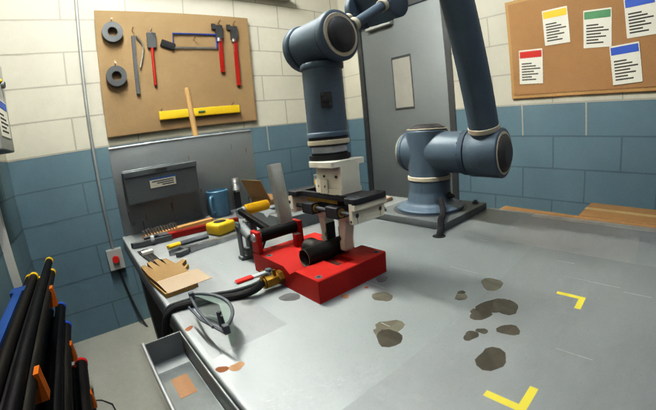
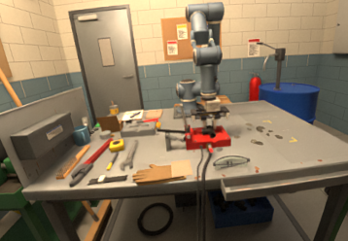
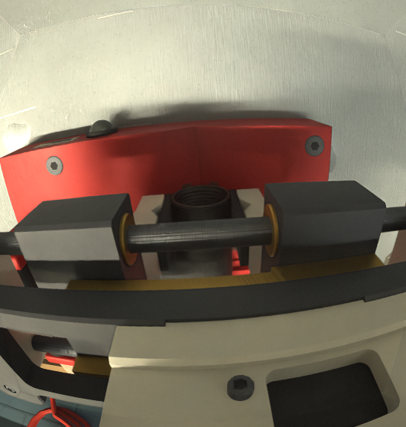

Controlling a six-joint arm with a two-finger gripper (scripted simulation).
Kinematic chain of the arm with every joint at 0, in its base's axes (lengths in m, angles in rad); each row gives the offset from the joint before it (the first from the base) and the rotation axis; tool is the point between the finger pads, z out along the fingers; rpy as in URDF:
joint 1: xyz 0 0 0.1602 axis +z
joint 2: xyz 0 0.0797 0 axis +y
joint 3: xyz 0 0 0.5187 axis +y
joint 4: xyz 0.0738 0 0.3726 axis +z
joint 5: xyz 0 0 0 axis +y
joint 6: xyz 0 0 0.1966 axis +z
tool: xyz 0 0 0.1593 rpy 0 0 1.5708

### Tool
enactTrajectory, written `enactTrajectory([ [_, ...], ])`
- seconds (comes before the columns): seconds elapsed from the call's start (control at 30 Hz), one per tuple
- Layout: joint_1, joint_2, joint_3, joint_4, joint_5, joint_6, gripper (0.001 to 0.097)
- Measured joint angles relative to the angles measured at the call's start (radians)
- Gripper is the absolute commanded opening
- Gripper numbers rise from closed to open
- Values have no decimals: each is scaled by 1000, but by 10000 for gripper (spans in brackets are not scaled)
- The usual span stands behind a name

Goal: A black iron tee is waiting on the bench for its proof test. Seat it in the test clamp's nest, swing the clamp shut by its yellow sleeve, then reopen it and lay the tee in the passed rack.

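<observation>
The black iron tee (image 1: 319, 250) is partly hidden behind my fingers and, in the wrist camera, behind the gripper's guide rod; only its threaded branch mouth (image 3: 200, 197) shows there. It lies in the nest of the red test clamp (image 1: 323, 265), with my gripper (image 1: 338, 237) straight above it and closed on its body. The clamp arm is swung back to the left. Its yellow sleeve (image 1: 256, 206) points up and away behind the clamp, beside a black grip (image 1: 279, 231).
The clamp's raised arm and hinge (image 1: 249, 234) stand just left of my gripper. A hose with a brass fitting (image 1: 269, 279) runs off the clamp's front-left. Safety glasses (image 1: 212, 311) lie near the bench edge. Tools and a glove (image 1: 165, 267) crowd the far left. Yellow corner marks (image 1: 572, 298) lie right.
</observation>
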Motion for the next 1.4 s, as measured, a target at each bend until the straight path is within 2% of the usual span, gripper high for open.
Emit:
enactTrajectory([
  [0.37,0,0,0,0,0,0,43],
  [1.4,0,-8,-7,0,15,0,38],
])
